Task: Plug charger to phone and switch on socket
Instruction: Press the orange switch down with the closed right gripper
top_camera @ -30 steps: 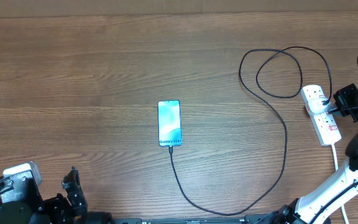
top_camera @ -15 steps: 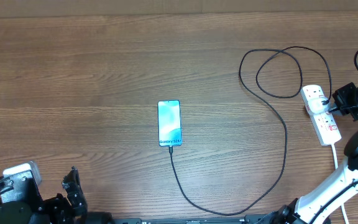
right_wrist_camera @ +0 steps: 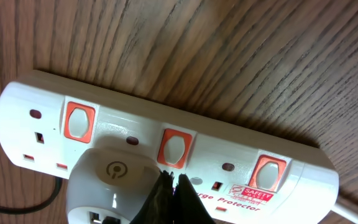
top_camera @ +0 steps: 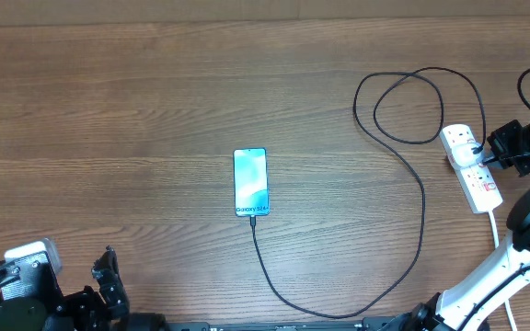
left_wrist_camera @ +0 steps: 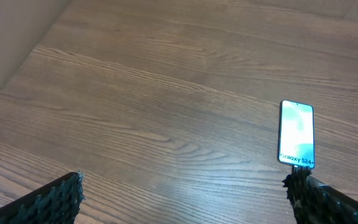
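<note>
Lying flat on the wood-grain table (top_camera: 136,110), the phone (top_camera: 251,182) shows a light blue screen with black edges. The charger (top_camera: 422,211), a thin black cable, meets the phone's text-marked end and loops away to the phone's right. Well right of the phone, the socket (top_camera: 472,169) is a glossy white strip carrying a rounded white adapter (right_wrist_camera: 114,186). The right gripper (right_wrist_camera: 169,186) is closed, its tips at the orange-red middle switch (right_wrist_camera: 174,148). The left gripper (left_wrist_camera: 185,196), below-left of the phone, stands fully open and empty.

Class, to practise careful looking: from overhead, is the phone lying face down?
No, the phone lies on the table with its light blue screen facing up.
</note>
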Robot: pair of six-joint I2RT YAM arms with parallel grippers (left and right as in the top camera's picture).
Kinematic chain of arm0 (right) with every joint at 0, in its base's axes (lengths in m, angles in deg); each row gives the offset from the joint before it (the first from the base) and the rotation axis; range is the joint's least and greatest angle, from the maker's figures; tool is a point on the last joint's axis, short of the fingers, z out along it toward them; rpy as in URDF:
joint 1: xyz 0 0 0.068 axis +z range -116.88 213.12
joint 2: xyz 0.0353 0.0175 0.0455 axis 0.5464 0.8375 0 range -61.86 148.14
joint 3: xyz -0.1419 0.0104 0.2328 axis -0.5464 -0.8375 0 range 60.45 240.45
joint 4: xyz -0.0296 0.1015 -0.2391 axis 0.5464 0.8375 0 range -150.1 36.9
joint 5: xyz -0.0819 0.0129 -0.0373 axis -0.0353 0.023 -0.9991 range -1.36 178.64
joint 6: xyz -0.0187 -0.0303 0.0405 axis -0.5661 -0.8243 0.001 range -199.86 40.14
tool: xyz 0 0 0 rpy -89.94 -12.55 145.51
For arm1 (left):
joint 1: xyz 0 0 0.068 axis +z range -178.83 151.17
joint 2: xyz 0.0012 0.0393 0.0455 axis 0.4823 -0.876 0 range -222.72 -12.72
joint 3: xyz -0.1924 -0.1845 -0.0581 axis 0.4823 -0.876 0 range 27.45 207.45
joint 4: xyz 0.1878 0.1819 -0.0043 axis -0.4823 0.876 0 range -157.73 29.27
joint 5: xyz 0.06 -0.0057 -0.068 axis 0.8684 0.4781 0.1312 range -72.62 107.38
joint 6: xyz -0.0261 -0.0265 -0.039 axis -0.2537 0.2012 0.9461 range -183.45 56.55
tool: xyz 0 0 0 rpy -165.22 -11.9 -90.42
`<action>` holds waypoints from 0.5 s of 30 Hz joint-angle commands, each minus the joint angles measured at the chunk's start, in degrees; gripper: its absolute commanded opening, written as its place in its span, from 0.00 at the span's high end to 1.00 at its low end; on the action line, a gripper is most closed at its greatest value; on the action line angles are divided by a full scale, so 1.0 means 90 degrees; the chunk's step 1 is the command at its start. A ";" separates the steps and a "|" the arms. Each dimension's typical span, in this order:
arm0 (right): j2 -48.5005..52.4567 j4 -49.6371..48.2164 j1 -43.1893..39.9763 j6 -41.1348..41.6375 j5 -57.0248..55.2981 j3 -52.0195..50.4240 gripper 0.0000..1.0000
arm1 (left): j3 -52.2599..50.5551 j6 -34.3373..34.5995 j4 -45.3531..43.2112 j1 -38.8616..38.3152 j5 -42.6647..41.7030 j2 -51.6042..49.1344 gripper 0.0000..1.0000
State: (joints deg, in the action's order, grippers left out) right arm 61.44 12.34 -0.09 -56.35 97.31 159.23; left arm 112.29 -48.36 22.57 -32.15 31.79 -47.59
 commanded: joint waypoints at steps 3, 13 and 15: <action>0.0053 0.0216 0.0029 0.0367 -0.0476 0.0032 0.96 | 0.0019 0.0061 -0.0015 0.0049 0.0087 0.0078 0.00; 0.0053 0.0267 -0.0061 0.0175 -0.0146 0.0311 0.96 | 0.0019 0.0061 -0.0015 0.0049 0.0085 0.0078 0.00; 0.0056 0.0243 -0.0024 0.0170 -0.0148 0.0308 0.96 | 0.0019 0.0061 -0.0015 0.0049 0.0085 0.0078 0.00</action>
State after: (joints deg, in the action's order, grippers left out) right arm 61.44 14.86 -0.68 -54.04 95.10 160.24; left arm 112.29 -48.36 22.55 -32.15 31.79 -47.59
